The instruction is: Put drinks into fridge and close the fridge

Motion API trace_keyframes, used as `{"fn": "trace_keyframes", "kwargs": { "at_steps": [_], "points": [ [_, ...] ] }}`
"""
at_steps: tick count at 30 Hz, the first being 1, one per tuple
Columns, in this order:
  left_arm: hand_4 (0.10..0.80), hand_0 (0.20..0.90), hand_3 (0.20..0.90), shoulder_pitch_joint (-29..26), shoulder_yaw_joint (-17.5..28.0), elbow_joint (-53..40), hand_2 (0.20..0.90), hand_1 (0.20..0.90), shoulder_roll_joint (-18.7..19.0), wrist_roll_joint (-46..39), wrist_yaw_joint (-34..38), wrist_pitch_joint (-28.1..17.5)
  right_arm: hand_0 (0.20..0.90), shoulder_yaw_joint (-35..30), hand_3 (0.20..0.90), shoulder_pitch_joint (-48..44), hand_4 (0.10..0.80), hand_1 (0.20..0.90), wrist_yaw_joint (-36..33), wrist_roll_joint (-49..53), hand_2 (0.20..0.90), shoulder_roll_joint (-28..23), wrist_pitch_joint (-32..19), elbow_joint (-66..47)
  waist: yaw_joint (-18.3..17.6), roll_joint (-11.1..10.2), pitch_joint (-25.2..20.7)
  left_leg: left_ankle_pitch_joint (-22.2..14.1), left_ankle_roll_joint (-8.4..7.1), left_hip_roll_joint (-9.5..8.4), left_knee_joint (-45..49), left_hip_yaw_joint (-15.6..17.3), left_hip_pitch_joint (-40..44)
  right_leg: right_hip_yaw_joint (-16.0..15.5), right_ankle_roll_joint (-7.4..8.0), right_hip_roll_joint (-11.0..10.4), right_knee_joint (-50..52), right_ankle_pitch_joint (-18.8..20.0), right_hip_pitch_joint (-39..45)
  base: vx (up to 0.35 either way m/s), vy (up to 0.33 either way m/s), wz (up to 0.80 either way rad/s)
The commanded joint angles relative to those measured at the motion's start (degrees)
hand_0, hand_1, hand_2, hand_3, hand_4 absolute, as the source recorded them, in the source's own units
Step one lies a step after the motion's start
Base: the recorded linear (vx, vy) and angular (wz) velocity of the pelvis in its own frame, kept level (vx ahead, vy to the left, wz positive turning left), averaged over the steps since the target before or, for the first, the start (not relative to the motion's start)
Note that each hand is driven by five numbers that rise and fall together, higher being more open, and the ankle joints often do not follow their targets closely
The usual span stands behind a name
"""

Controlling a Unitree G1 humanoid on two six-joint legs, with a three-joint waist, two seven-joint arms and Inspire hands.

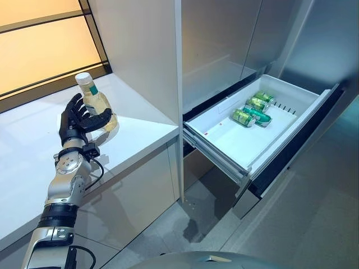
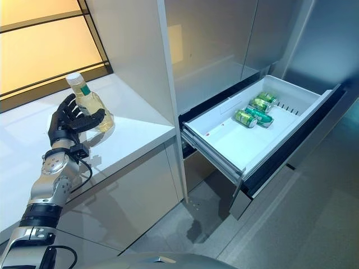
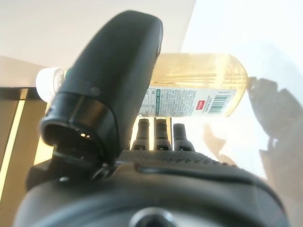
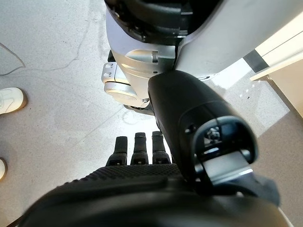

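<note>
- So the left hand [image 1: 83,119] is open round a bottle [image 1: 95,105] of pale yellow drink with a white cap, standing on the white bench [image 1: 33,151] near the window. In the wrist view the thumb [image 3: 113,80] crosses the front of the bottle and the fingers [image 3: 161,135] sit behind it, but I wouldn't call it gripped yet.
- The bottle looks about upright and its base seems on the bench.
- The fridge drawer [image 1: 263,120] is pulled wide open off to the robot's right, with green cans [image 1: 253,108] bunched at its far end. The near half of the tray is free.
- The right hand [image 4: 142,146] hangs down by the floor with fingers loosely straight, holding nothing. A person's white shoe [image 4: 10,100] shows nearby.
- To do this step well, I'd close the fingers first, then lift straight up so the base clears the bench, and keep the grip low on the fat part, since the neck is slim and slippery.
- The tall cabinet panel [image 1: 140,56] stands between the bench and the drawer, so swing out round its edge.
- Lay it down in the free near half, clear of the cans, before pushing the drawer shut.
</note>
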Motion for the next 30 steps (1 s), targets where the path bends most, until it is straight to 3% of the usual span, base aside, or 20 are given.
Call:
{"fn": "trace_keyframes", "kwargs": {
  "at_steps": [1,27,28,29,30],
  "points": [
    [0.8,0.9,0.9,-13.22,0.37,2.52,0.9,0.9,6.35,0.8,1.15,-6.45,0.9,2.6,0.9,-1.83,0.8,0.9,1.99,-0.07,0.9,1.72,0.03,0.46,-0.16,0.2,-1.32,-7.55,2.97,-3.57,0.43,0.83,3.06,2.04,2.92,0.23,1.65,1.58,-2.53,0.0,0.0,0.0],
    [0.8,0.9,0.9,-18.41,-1.02,9.67,0.9,0.9,6.96,-0.73,4.42,-10.53,0.9,3.43,0.9,-1.58,0.8,0.9,2.05,-0.02,0.9,1.44,-0.42,0.56,-1.63,0.16,-1.76,-7.85,3.11,-3.73,0.5,1.28,3.35,3.33,3.04,0.36,2.0,1.65,-2.91,0.006,0.0,-0.03],
    [0.657,0.778,0.757,-18.65,-0.99,9.85,0.778,0.778,6.98,-0.81,4.52,-10.58,0.9,3.39,0.9,-1.63,0.8,0.9,2.07,-0.13,0.9,1.43,-0.4,0.57,-1.68,0.17,-1.79,-7.85,3.1,-3.71,0.51,1.33,3.34,3.37,3.05,0.36,2.0,1.65,-2.93,0.0,0.0,0.0],
    [0.589,0.719,0.689,-18.83,-1.0,9.95,0.719,0.719,7.05,-1.0,4.62,-10.81,0.9,3.41,0.9,-1.63,0.8,0.9,2.02,-0.05,0.9,1.43,-0.43,0.57,-1.68,0.17,-1.81,-7.85,3.11,-3.71,0.53,1.35,3.33,3.39,3.06,0.36,2.0,1.67,-2.95,0.0,0.0,0.0],
    [0.457,0.606,0.557,-18.93,-1.01,10.08,0.606,0.606,7.02,-1.03,4.63,-10.97,0.9,3.47,0.9,-1.62,0.8,0.9,1.98,0.02,0.9,1.45,-0.48,0.6,-1.69,0.18,-1.84,-7.87,3.11,-3.71,0.53,1.37,3.32,3.38,3.07,0.35,2.0,1.67,-2.95,0.0,0.0,0.0]
  ]
}}
